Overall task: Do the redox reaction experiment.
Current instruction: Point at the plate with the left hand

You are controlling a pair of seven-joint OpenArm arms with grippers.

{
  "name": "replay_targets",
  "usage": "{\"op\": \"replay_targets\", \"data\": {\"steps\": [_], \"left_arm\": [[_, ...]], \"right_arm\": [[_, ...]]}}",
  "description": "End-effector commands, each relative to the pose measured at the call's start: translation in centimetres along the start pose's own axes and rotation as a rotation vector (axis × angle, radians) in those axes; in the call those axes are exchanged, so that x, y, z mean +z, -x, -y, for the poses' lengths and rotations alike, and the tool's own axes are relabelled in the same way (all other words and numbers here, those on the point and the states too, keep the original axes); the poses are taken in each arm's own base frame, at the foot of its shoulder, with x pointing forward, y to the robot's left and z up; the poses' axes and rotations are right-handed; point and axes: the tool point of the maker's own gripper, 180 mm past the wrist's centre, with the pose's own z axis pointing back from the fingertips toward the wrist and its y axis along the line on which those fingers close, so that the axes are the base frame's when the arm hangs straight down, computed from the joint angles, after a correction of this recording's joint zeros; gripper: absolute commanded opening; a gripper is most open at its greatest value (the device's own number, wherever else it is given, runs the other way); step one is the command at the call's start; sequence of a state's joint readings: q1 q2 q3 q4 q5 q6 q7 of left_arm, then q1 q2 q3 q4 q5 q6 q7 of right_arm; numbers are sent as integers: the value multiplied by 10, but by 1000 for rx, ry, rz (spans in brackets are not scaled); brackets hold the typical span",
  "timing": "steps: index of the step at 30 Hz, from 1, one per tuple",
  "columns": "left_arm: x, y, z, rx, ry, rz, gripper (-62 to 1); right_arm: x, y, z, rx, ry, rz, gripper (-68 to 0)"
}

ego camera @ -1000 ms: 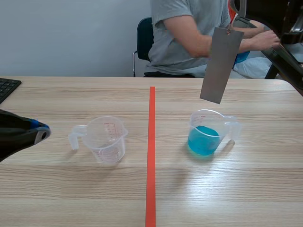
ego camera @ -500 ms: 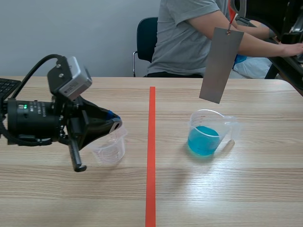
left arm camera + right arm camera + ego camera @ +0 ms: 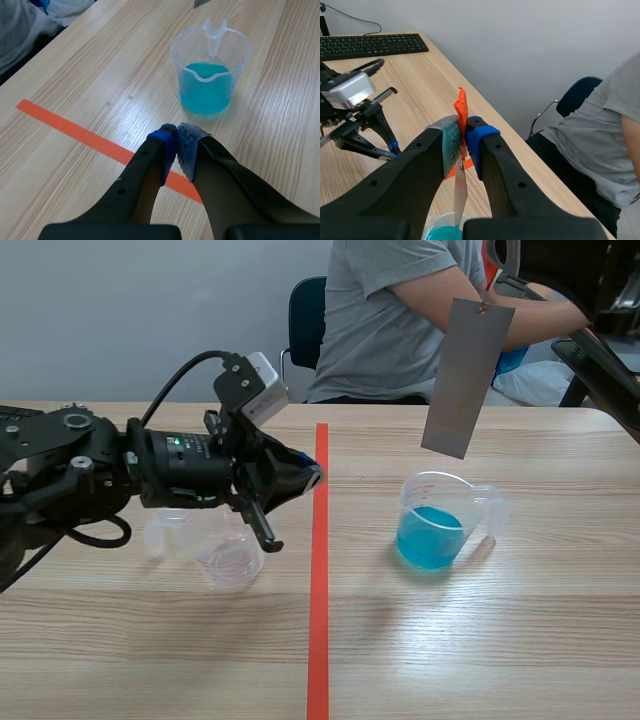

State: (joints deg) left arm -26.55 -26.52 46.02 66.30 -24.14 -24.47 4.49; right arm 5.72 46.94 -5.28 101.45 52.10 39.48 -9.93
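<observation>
A clear beaker of blue liquid (image 3: 435, 525) stands right of the red tape line (image 3: 320, 570). Above and behind it hangs a grey metal strip (image 3: 465, 380) by an orange tag (image 3: 461, 111), and my right gripper (image 3: 462, 131) is shut on that tag. In the right wrist view the strip (image 3: 460, 192) dangles over the blue beaker (image 3: 442, 233). My left gripper (image 3: 310, 478) is shut on nothing, above the table at the tape line. Its fingertips (image 3: 170, 142) point toward the blue beaker (image 3: 210, 75). An empty clear measuring cup (image 3: 230, 558) sits under the left arm.
A person in a grey shirt (image 3: 400, 310) sits across the table, with arms stretched toward the right. A black keyboard (image 3: 370, 45) lies at the table's far left. A dark chair (image 3: 305, 320) stands behind the table.
My left arm has swung in from the left edge and travelled right over the empty cup to the tape line. The strip and the blue beaker have stayed in place.
</observation>
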Motion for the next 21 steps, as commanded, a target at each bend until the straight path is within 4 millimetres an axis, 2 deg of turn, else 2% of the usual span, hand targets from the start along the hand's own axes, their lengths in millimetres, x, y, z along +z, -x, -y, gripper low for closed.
{"op": "replay_targets", "data": {"steps": [1,10,21], "left_arm": [[-8,-20,0,-21,12,50,-573],[-36,-36,-4,7,14,87,-573],[-54,-43,-1,40,22,107,-573]], "right_arm": [[1,-12,6,9,15,39,-660],[1,-12,6,9,15,39,-660],[1,-12,6,9,15,40,-660]]}}
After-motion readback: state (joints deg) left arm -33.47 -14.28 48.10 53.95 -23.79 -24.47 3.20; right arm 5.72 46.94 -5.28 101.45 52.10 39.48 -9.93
